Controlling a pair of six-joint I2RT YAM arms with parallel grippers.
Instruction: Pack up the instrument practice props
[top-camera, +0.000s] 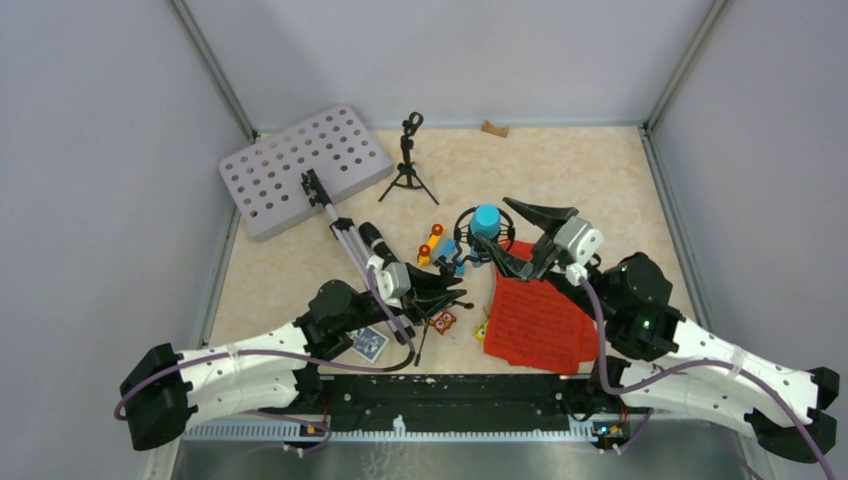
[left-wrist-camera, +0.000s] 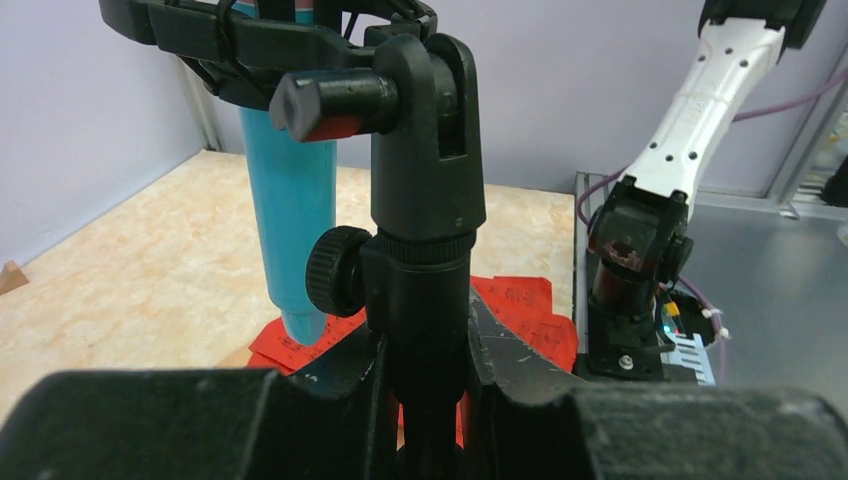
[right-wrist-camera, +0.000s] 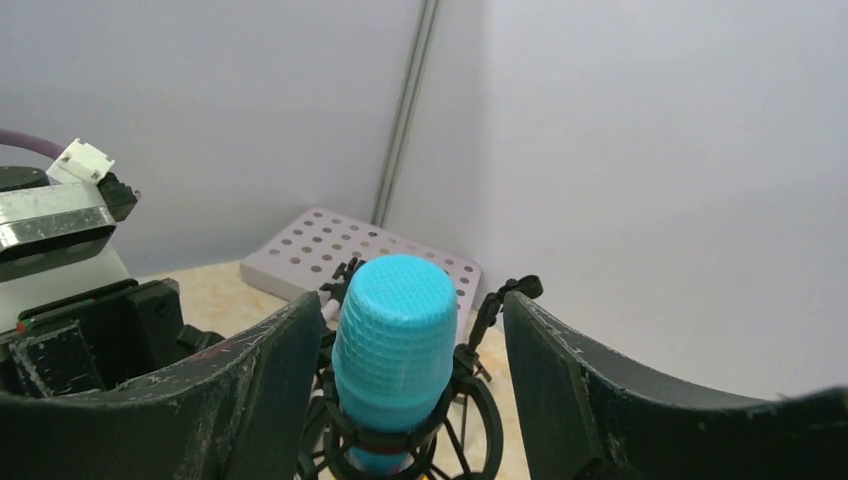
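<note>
My left gripper (top-camera: 452, 286) (left-wrist-camera: 425, 345) is shut on the black post of a small mic tripod (left-wrist-camera: 428, 250). The tripod's shock-mount ring carries the blue microphone (top-camera: 487, 220) (left-wrist-camera: 293, 200) (right-wrist-camera: 395, 345). My right gripper (top-camera: 515, 238) (right-wrist-camera: 412, 300) stands open with a finger on each side of the blue head, neither touching it. Red music sheets (top-camera: 535, 320) (left-wrist-camera: 520, 305) lie under my right arm. The grey hole-punched music stand (top-camera: 305, 165) (right-wrist-camera: 330, 245) lies at the back left, its silver legs (top-camera: 350, 245) beside a dark microphone (top-camera: 372, 238). A second mic tripod (top-camera: 408, 165) stands upright behind.
Small colourful toy blocks (top-camera: 435, 245) sit just left of the blue microphone. A blue-patterned card deck (top-camera: 368, 343) and small tiles (top-camera: 445, 320) lie near the front edge. A small brown piece (top-camera: 494, 128) rests by the back wall. Grey walls enclose three sides.
</note>
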